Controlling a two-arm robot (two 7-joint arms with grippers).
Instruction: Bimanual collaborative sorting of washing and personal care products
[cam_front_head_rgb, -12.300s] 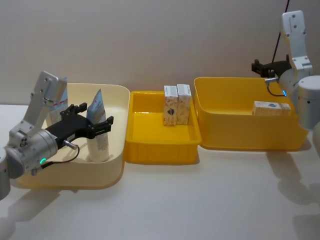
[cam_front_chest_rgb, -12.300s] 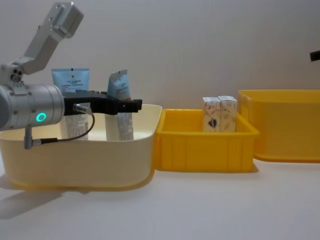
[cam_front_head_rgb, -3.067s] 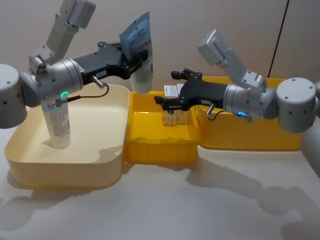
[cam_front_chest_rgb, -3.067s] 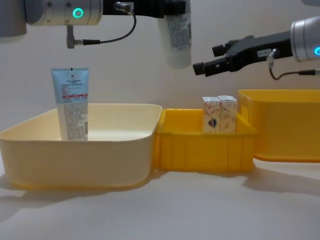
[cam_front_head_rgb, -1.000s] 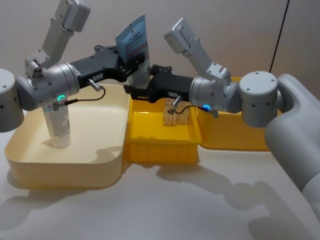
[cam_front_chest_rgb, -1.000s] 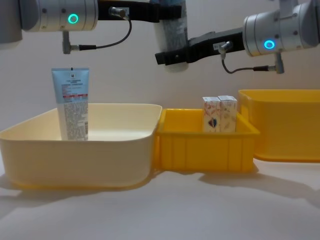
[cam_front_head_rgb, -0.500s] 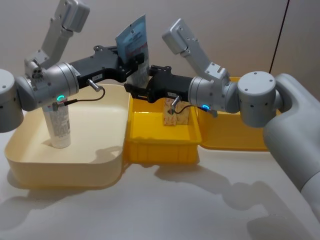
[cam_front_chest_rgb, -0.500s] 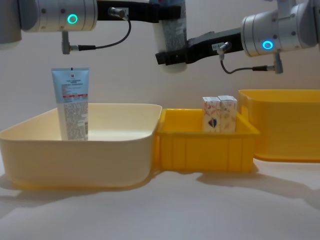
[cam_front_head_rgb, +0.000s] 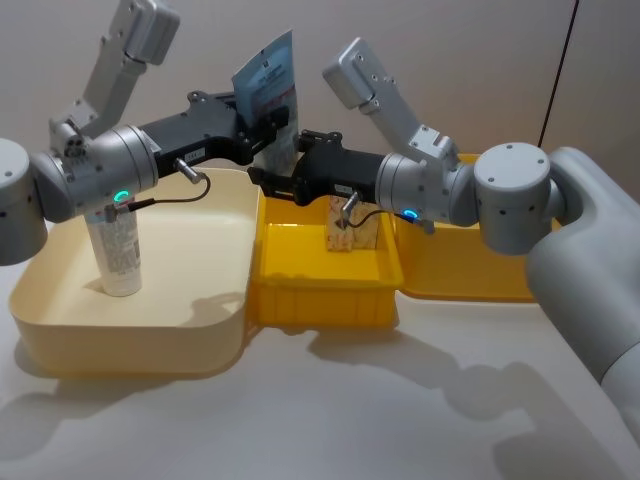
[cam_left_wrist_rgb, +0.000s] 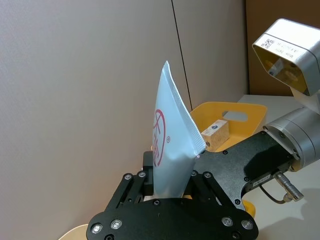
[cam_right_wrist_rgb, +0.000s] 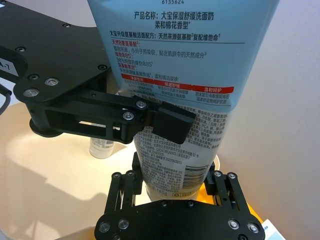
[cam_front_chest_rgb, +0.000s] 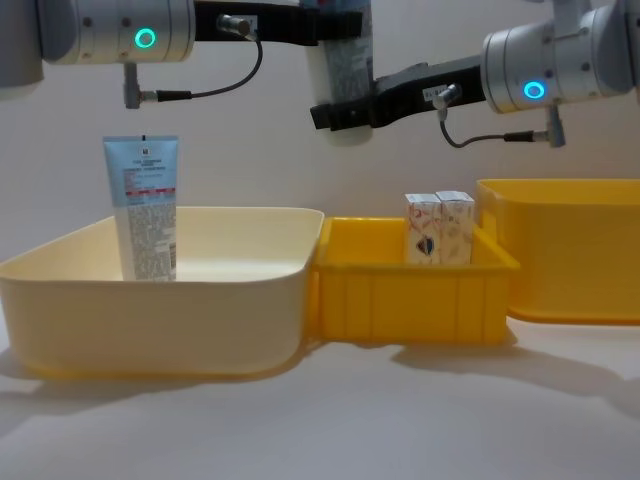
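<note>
Tube (cam_front_head_rgb: 270, 95) (upright) between both end effectors

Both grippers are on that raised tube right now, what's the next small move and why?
Probably open the left gripper. The right gripper already clamps the tube near its cap end, below the left fingers, so the handover looks ready to complete.

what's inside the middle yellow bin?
Two cream cartons stand side by side at the back of the middle yellow bin. The right hand hides part of them; the floor looks bare.
</note>
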